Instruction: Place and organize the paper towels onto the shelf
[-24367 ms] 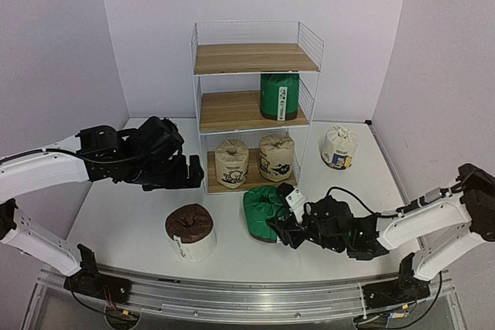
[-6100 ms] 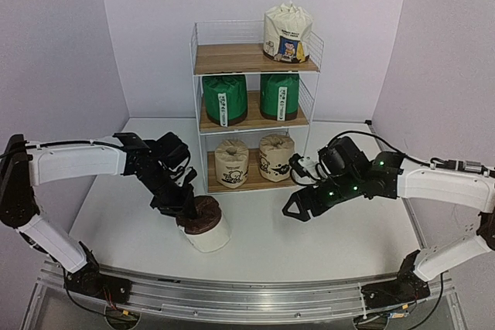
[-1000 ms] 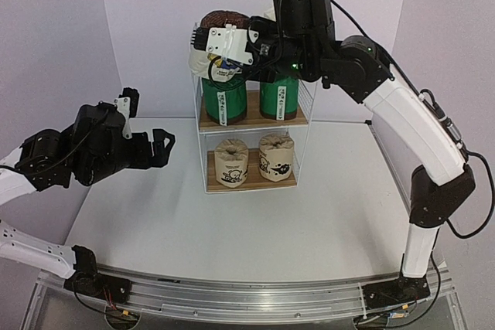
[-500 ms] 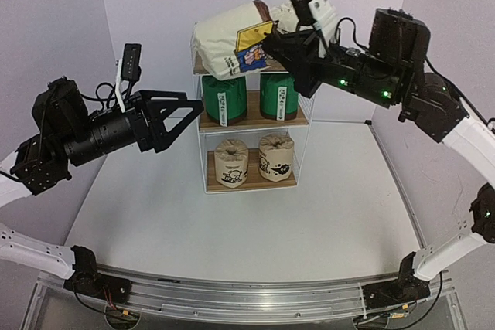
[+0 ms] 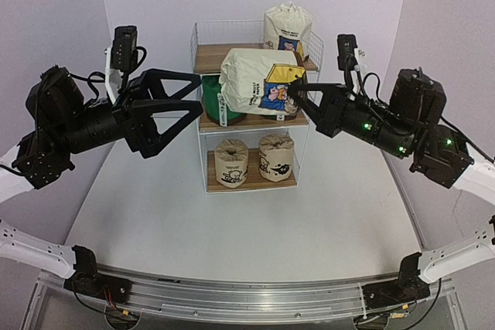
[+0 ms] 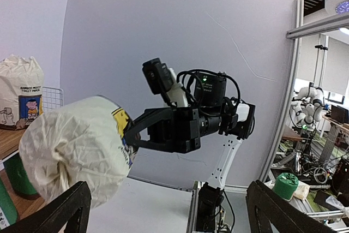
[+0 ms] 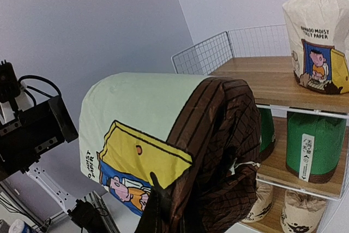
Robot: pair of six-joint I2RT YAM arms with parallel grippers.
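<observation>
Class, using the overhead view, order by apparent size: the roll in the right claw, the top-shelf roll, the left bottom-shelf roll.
1. Held roll, though nearness to the camera inflates it.
2. Top-shelf roll.
3. Left bottom-shelf roll, somewhat smaller.

Bright even light, soft shadows, wide-angle bending at wrist-view edges

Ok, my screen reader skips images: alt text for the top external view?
The right gripper holds a brown-topped white roll on its side in front of the shelf, the open left gripper beside it. Other rolls sit on each level.
</observation>
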